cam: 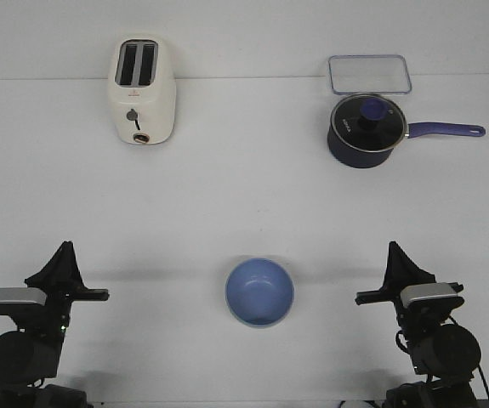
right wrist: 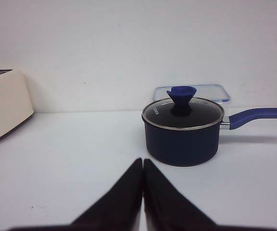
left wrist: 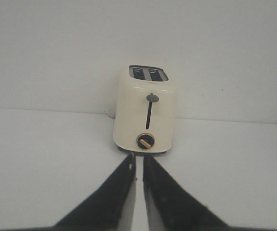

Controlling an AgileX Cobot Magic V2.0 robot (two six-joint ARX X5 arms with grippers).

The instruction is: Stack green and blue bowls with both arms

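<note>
A periwinkle blue bowl (cam: 259, 291) stands upright on the white table at the front middle, between my two arms. No green bowl shows in any view. My left gripper (cam: 66, 252) rests at the front left, well apart from the bowl. In the left wrist view (left wrist: 139, 157) its jaws stand almost together with only a thin slit, holding nothing. My right gripper (cam: 393, 252) rests at the front right, also apart from the bowl. In the right wrist view (right wrist: 143, 161) its jaws touch and hold nothing. The bowl is out of both wrist views.
A cream toaster (cam: 143, 92) stands at the back left, straight ahead of the left gripper (left wrist: 146, 115). A dark navy saucepan (cam: 363, 129) with glass lid and blue handle stands at the back right (right wrist: 182, 130). A clear lidded container (cam: 369, 74) lies behind it.
</note>
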